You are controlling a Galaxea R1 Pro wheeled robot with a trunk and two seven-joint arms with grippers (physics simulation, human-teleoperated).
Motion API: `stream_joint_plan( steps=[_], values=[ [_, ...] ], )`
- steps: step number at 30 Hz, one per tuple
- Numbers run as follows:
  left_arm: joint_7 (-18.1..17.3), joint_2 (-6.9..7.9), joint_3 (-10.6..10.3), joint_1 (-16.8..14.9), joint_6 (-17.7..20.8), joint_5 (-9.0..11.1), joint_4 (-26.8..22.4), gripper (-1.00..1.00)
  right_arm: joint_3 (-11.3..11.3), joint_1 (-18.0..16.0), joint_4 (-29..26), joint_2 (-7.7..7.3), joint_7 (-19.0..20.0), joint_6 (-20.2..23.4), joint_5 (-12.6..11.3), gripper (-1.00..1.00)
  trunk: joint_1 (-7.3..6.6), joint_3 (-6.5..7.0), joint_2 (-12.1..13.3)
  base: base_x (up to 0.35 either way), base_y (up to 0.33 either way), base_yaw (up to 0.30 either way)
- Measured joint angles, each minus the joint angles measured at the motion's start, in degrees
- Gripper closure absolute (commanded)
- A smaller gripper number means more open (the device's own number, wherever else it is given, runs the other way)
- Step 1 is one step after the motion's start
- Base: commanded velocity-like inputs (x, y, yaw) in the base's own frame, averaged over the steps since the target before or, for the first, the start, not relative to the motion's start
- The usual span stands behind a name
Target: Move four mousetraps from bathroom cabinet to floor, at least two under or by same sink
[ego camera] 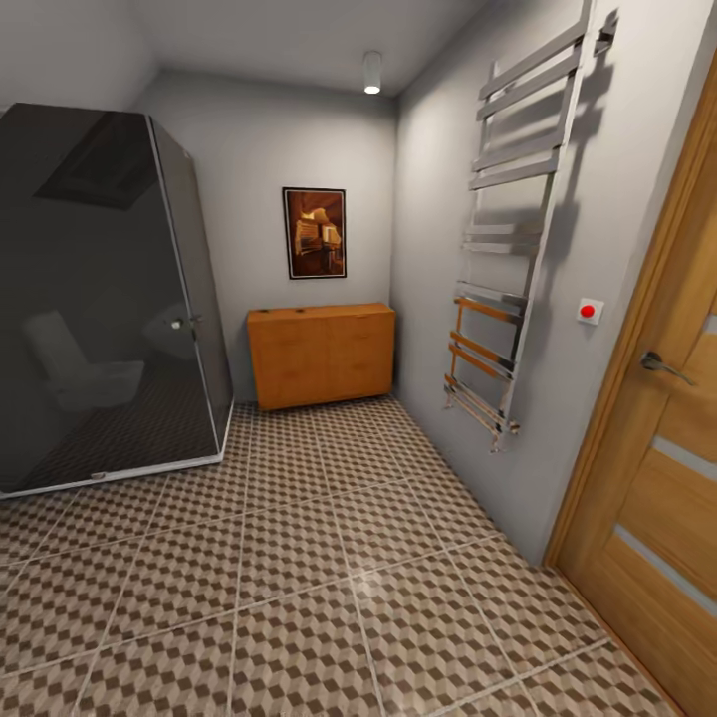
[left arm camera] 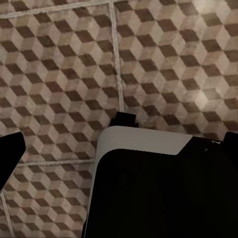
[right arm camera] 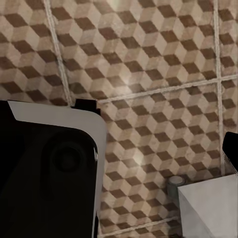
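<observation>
The bathroom floor (ego camera: 299,558) of cube-patterned brown, tan and cream tiles stretches ahead of me. The cabinet is in view ahead, with small dark things, likely mousetraps, on its top; the sink is out of view. In the left wrist view my left gripper (left arm camera: 119,153) hangs over the floor (left arm camera: 64,64), open, with dark fingertips (left arm camera: 9,156) at both edges of the picture and nothing held. My right gripper (right arm camera: 119,148) also points down at the tiles (right arm camera: 158,59); one dark fingertip (right arm camera: 231,145) shows at the edge, far out, and it holds nothing.
A dark glass shower cubicle (ego camera: 100,299) fills the left. An orange-brown wooden cabinet (ego camera: 321,354) stands against the back wall under a picture (ego camera: 315,232). A chrome towel rail (ego camera: 508,249) and a wooden door (ego camera: 662,458) line the right wall. My black-and-white base (left arm camera: 148,188) shows below the wrists.
</observation>
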Motion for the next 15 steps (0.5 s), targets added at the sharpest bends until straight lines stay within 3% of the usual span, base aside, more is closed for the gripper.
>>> stream_joint_plan(
  steps=[15],
  values=[
    [0.0, 0.02, 0.0, 0.0, 0.0, 0.0, 0.0, -1.0, 0.0, 0.0, 0.0, 0.05, 0.0, 0.0, 0.0, -1.0, 0.0, 0.0, 0.0, 0.0, 0.0, 0.296]
  ],
)
